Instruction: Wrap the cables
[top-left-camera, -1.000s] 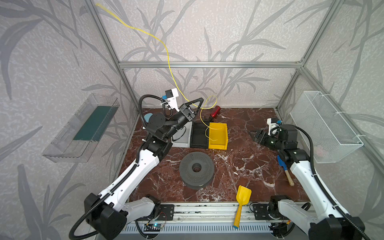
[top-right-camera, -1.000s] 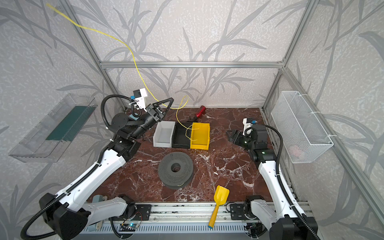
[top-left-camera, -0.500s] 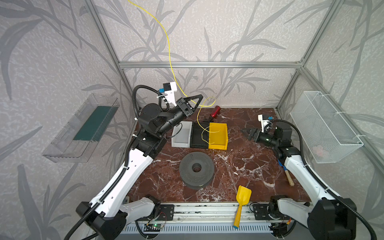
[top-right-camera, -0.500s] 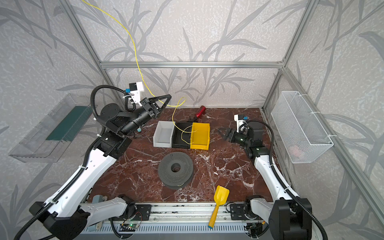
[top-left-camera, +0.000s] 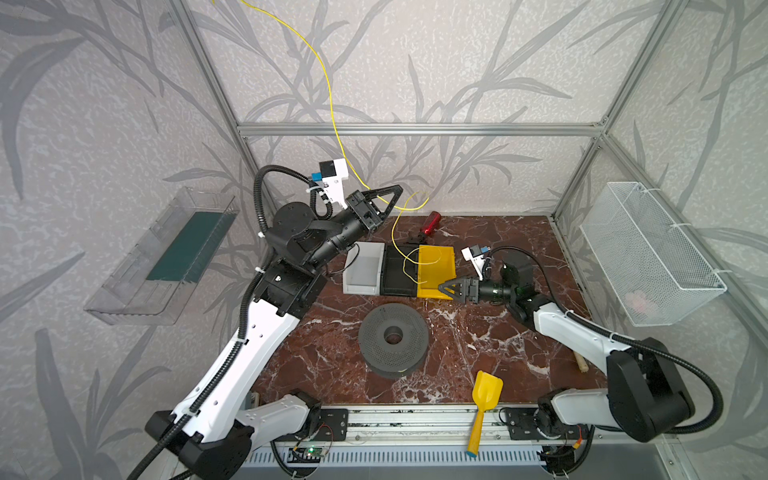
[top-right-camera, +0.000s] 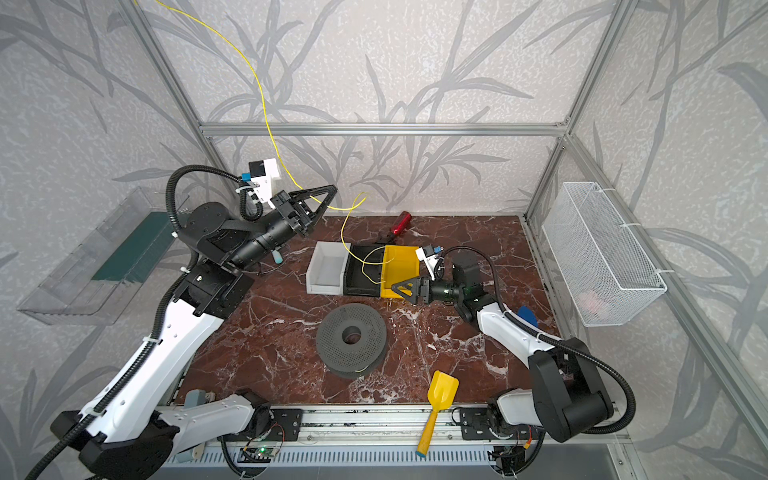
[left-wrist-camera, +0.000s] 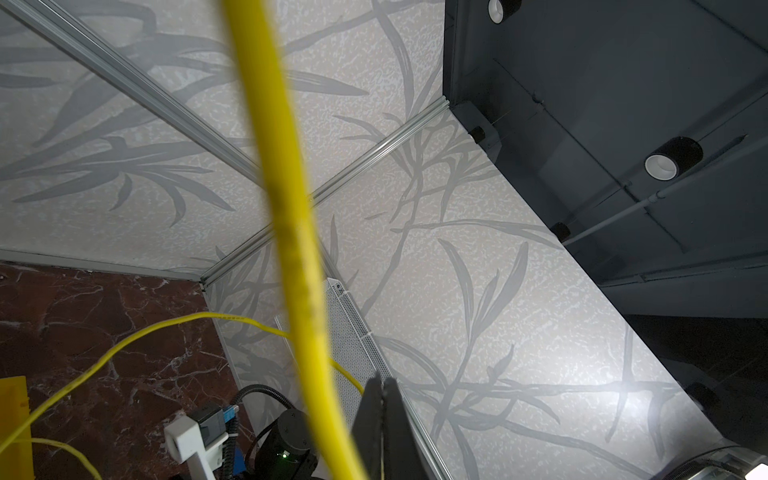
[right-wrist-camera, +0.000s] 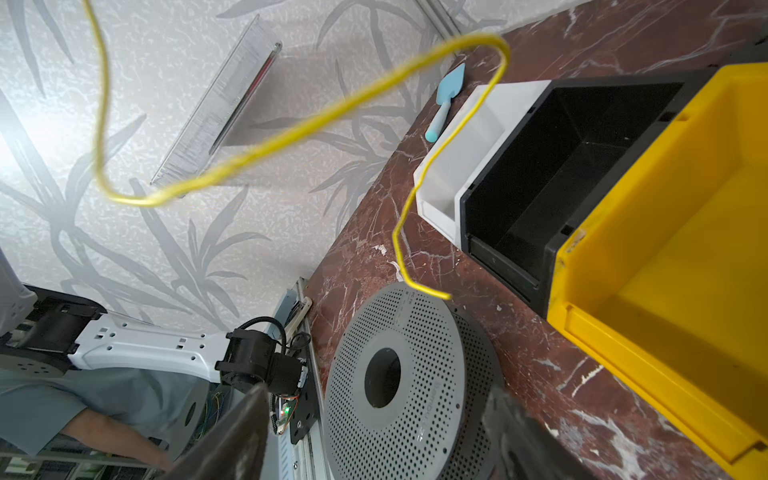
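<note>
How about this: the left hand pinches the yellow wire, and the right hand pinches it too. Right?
No. The left hand does pinch the yellow wire, but the right hand is open and holds nothing: the right wrist view shows its fingers apart, the wire's end loose ahead.

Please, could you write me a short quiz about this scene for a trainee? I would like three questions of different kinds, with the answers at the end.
1. True or false: the left claw, high above the marble table, is shut on the yellow cable.
2. What lies flat on the table in front of the row of bins? A) a plate B) a grey spool C) a coil of rope
3. Fill the gap: the right claw, low over the table, is ___ and holds nothing.
Key: 1 true; 2 B; 3 open.
</note>
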